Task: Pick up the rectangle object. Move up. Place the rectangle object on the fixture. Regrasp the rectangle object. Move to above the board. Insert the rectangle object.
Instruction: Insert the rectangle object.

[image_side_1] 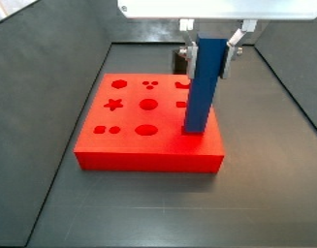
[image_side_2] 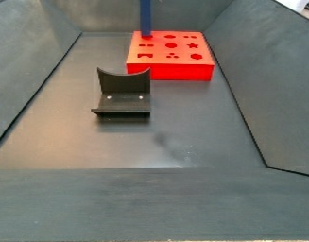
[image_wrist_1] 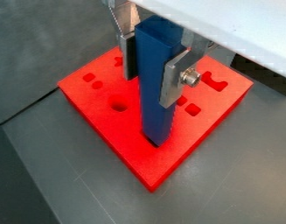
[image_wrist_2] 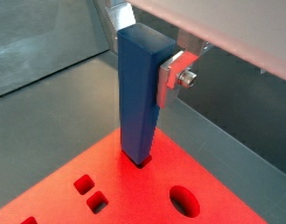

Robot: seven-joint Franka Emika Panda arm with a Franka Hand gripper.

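Note:
The rectangle object (image_wrist_1: 156, 87) is a long blue bar standing upright, and my gripper (image_wrist_1: 153, 63) is shut on its upper part. In both wrist views a silver finger (image_wrist_2: 170, 79) presses against the bar's side. The bar's lower end (image_wrist_2: 138, 156) sits in a dark cut-out of the red board (image_wrist_2: 133, 192). In a side view the bar (image_side_1: 203, 87) stands at the right side of the board (image_side_1: 147, 150), under the gripper (image_side_1: 210, 48). The dark fixture (image_side_2: 120, 93) stands bare on the floor in front of the board (image_side_2: 182, 64), apart from the bar (image_side_2: 145, 14).
Sloping dark grey walls (image_side_2: 37, 85) enclose the grey floor (image_side_2: 182, 142). The board has star, round and oval holes (image_side_1: 145, 129) left of the bar. A wall (image_side_1: 284, 87) rises close to the board's right side.

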